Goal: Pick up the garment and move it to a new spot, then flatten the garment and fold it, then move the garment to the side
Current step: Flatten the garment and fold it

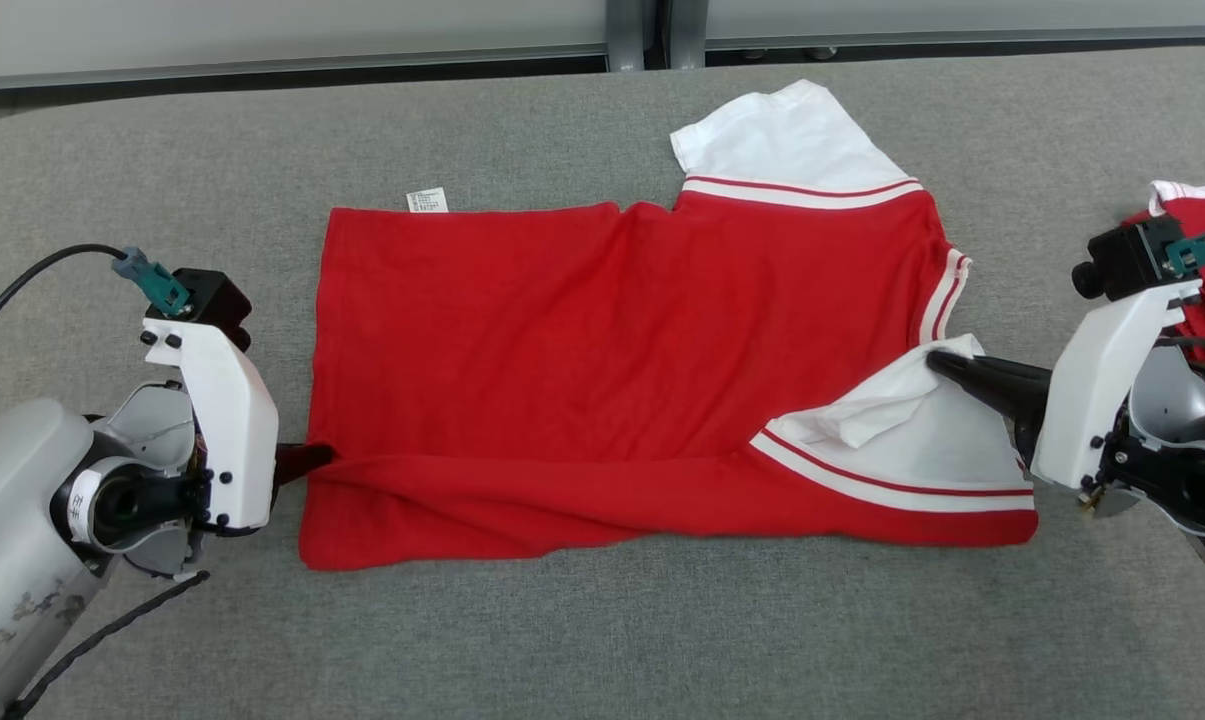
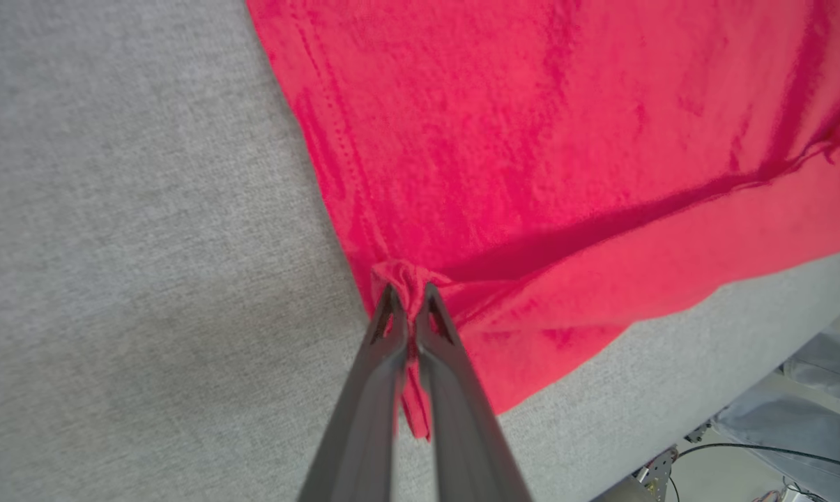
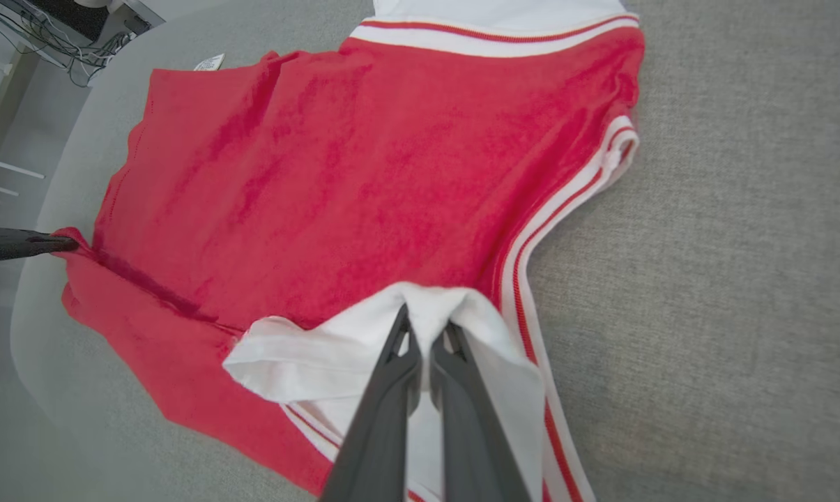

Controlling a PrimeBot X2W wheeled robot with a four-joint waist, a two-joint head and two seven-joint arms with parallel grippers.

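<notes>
Left claw (image 2: 407, 296) is pinched tight, its two long dark fingers closed on a little bunch of red cloth at the hem edge of the garment (image 1: 582, 330). A tail of fabric trails down between them. Right claw (image 3: 426, 328) is clamped too, tips together on the white near sleeve (image 1: 892, 420), which is puckered and folded back over itself where they bite.

The garment lies across the middle of the table (image 1: 162, 130), hem towards the robot's left, neck end towards its right. It's a soft red knit, matte and lightly rumpled. A long shadowed crease runs from the left claw's pinch across to the near sleeve, with a strip of red lying on the robot's side of it. White bands with a thin red stripe edge the shoulders and the collar.

The far sleeve (image 1: 782, 130), plain white, is spread flat at the far edge. A small white care label (image 1: 427, 200) pokes out by the far hem corner. The table is covered in grey woven fabric, coarse and flecked. At the right edge, behind the right arm, sits another red-and-white garment (image 1: 1202, 215).
</notes>
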